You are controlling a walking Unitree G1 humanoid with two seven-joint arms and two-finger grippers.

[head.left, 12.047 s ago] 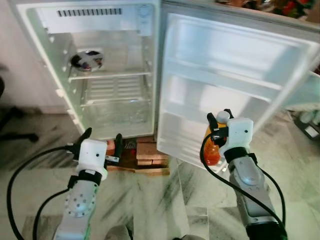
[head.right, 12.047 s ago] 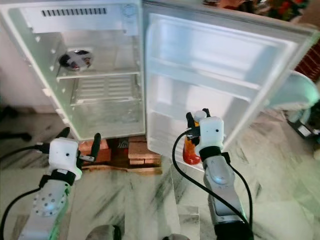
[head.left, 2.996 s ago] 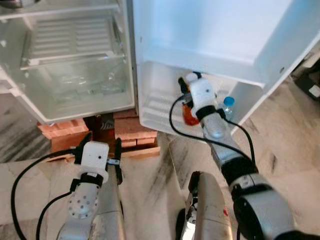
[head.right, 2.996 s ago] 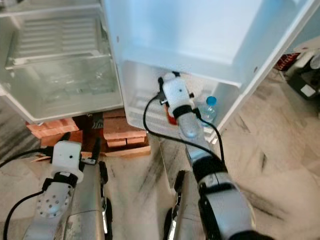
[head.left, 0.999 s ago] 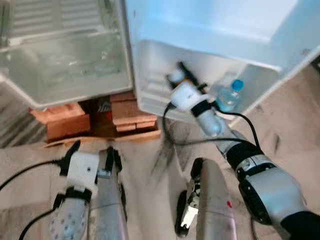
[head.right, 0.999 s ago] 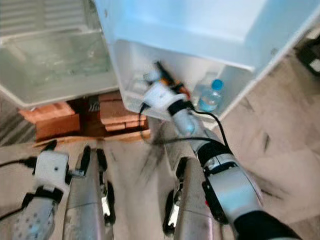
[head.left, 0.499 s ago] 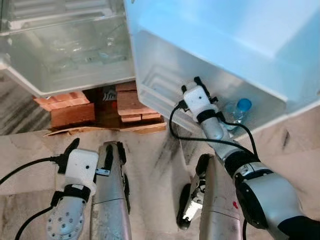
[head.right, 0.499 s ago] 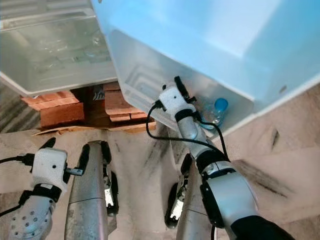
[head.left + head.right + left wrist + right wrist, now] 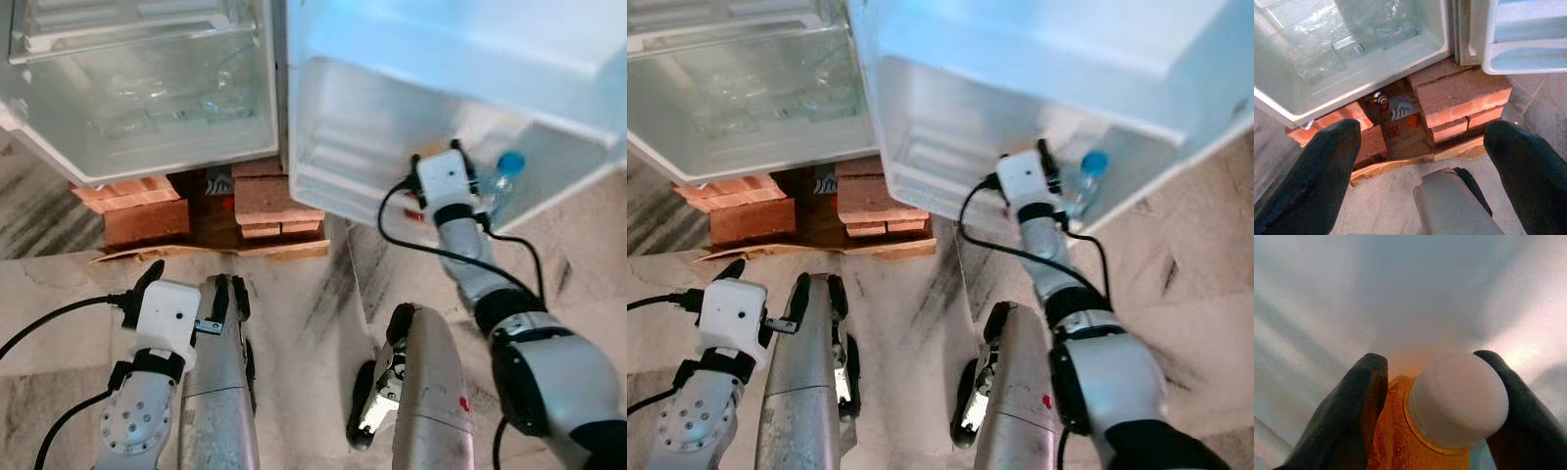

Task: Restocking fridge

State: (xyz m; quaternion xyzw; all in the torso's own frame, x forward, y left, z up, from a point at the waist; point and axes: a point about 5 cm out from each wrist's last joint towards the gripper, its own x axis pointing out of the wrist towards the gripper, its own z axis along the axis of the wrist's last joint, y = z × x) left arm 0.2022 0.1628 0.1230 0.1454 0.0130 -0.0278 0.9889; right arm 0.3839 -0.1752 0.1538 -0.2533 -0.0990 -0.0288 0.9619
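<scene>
The right end effector (image 9: 1435, 440) has its two black fingers (image 9: 1359, 406) closed around the neck of an orange bottle (image 9: 1400, 450) with a white cap (image 9: 1459, 399), holding it down inside the lowest door shelf (image 9: 343, 191) of the open fridge, just beside a blue-capped water bottle (image 9: 502, 176). This looks like the placing step; next it should seat the bottle upright, then let go. The left end effector (image 9: 1420, 161) hangs wide open and empty above the bricks (image 9: 1459, 103).

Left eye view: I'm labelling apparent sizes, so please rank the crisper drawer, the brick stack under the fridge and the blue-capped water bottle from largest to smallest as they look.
1. crisper drawer
2. brick stack
3. blue-capped water bottle, partly hidden behind the right tool, so its full size is unsure.
</scene>
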